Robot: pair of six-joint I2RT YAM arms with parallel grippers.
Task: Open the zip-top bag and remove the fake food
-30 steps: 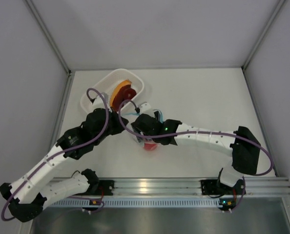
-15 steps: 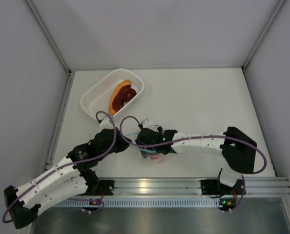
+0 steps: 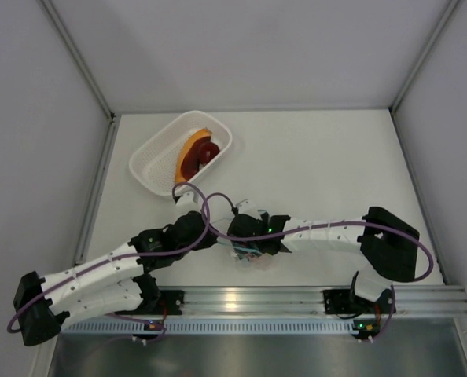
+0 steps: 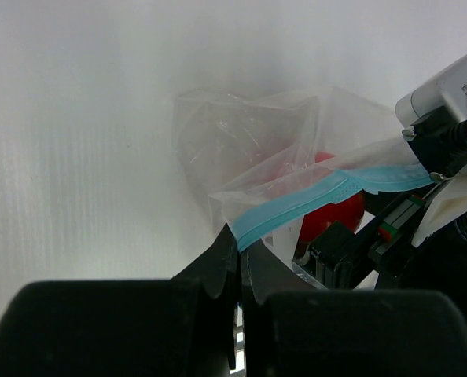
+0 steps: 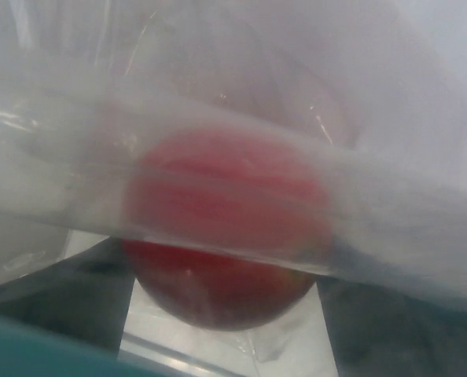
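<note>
A: Entry one, left claw [image 4: 237, 263]?
B: Fingers pressing together, pinching the blue zip strip [image 4: 296, 206] of the zip-top bag [image 4: 249, 133].
A: Right claw [image 3: 245, 245]?
B: Sitting just beside it; its fingers are wide open.
A: Food?
B: Red ball [image 5: 226, 228] lying inside the bag, between the right claw's open fingers. Orange slice [image 3: 193, 145] and dark red round fruit resting in the white basket [image 3: 151, 161], well beyond.

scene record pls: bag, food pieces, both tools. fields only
bag: clear crinkly zip-top plastic bag, light blue zip strip
left tool: shut on the zip strip's end
right tool: at the bag, wide open
in bag: red tomato-like toy ball
in white perforated plastic basket: orange crescent toy slice, dark red round toy fruit
</note>
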